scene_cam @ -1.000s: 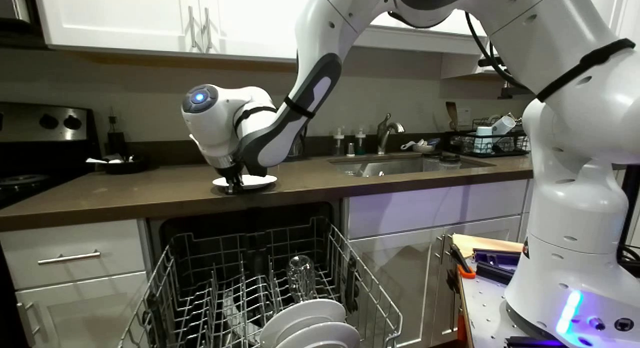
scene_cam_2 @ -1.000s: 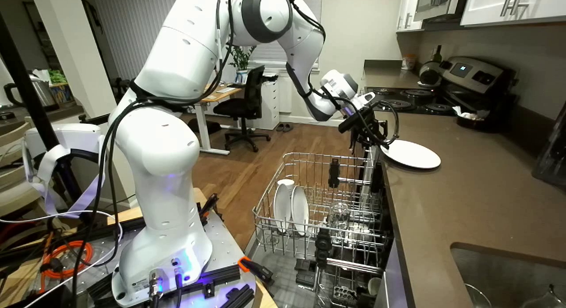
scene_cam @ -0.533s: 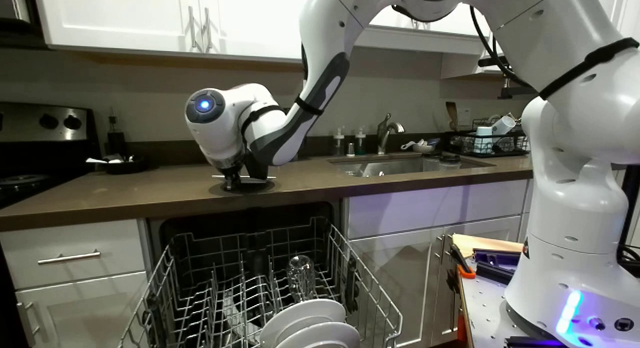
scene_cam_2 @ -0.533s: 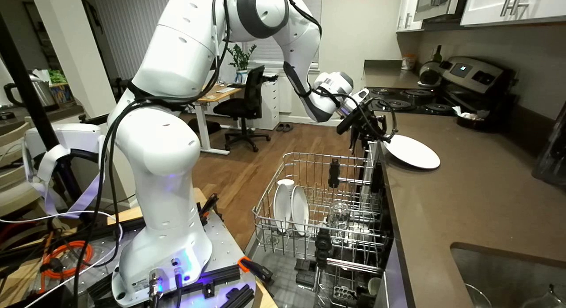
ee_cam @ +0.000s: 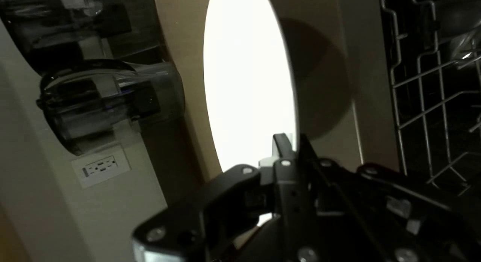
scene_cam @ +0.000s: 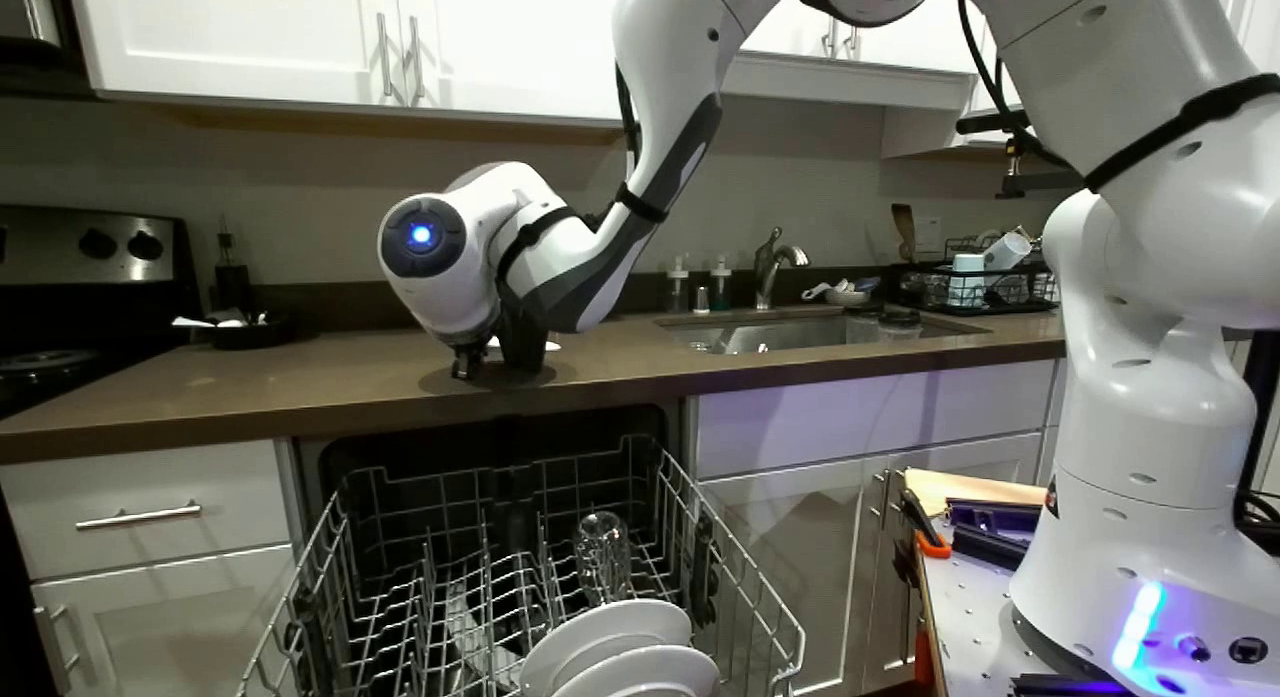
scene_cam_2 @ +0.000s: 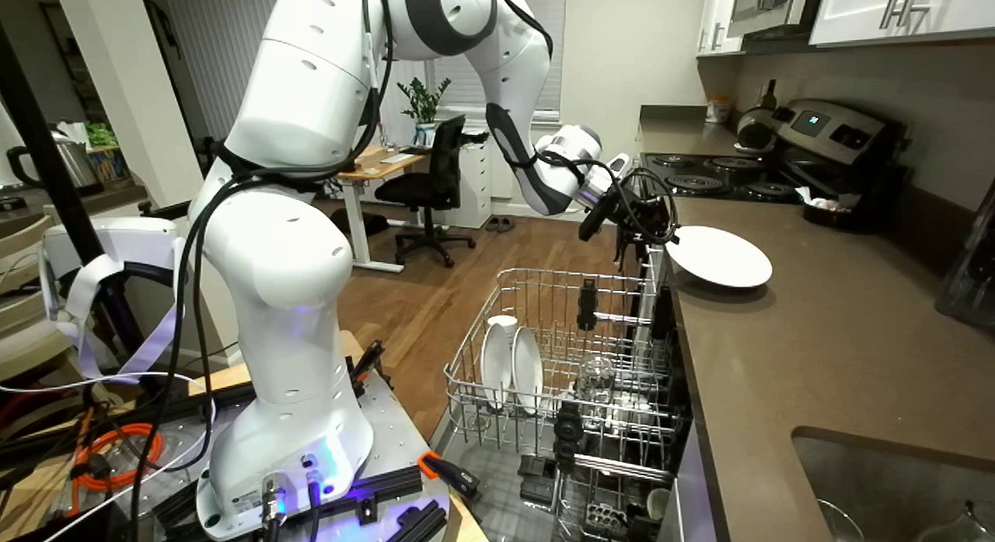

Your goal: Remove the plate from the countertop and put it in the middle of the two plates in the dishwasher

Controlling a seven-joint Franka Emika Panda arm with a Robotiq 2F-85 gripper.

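The white plate (scene_cam_2: pixel 719 257) is held tilted a little above the dark countertop (scene_cam_2: pixel 777 386), its shadow below it. It also shows edge-up in the wrist view (ee_cam: pixel 248 74). In an exterior view the plate (scene_cam: pixel 552 346) is mostly hidden behind my gripper (scene_cam: pixel 495 362). My gripper (ee_cam: pixel 295 143) is shut on the plate's near rim, a finger on each face. The two plates (scene_cam_2: pixel 528 371) stand upright side by side, a gap between them, in the pulled-out dishwasher rack (scene_cam_2: pixel 544 272). They also show at the rack's front (scene_cam: pixel 610 637).
A clear glass (scene_cam: pixel 603 557) stands in the rack behind the two plates. A white cup (scene_cam_2: pixel 503 321) is beside them. The sink (scene_cam: pixel 800 335) is along the counter. The stove (scene_cam_2: pixel 715 176) is at the far end. A glass pitcher (ee_cam: pixel 109 100) stands near the wall.
The plate has risen and tilted off the countertop, and its shadow has separated from it. My gripper has risen slightly and turned, still holding the rim.
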